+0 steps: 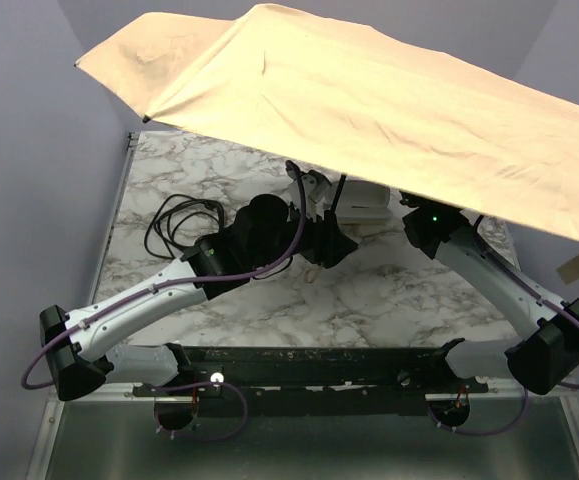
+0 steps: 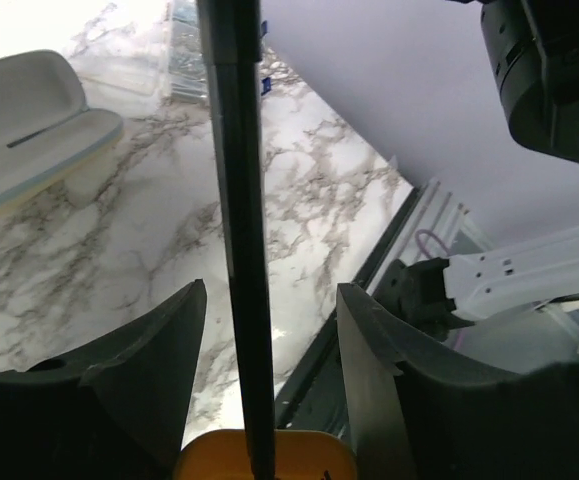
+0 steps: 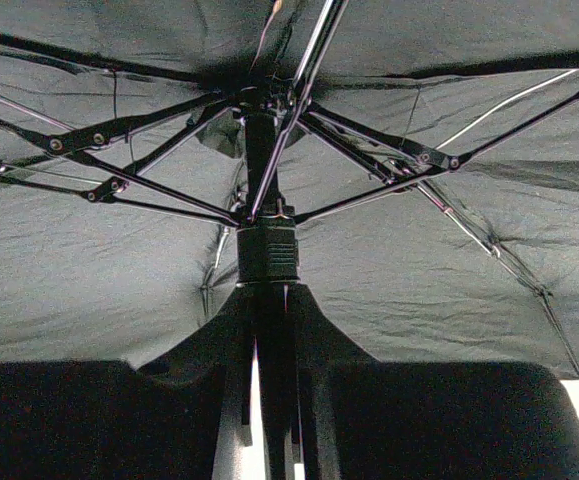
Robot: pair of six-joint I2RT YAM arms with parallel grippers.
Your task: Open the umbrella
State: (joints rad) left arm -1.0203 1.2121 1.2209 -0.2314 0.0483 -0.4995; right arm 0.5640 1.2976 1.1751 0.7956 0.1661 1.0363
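On the bench [image 1: 269, 300] a pale oval case [image 2: 29, 130] lies, contents unseen. Right of it, the left hand [image 2: 269, 290] holds the black shaft [image 2: 237, 180] by its orange handle; the right hand [image 3: 269, 305] pinches it below the runner [image 3: 266, 250]. The tan umbrella [image 1: 369, 110] stands fully open overhead.

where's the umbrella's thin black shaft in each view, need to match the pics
Top external: the thin black shaft drops from under the tan fabric canopy at centre, beside the pale oval hard case.
Left wrist: it runs down the middle, from the top edge to the bottom; the case is at upper left.
Right wrist: at centre, rising into the canopy's black underside.
Shared landmark: the case, in the top and left wrist views only.
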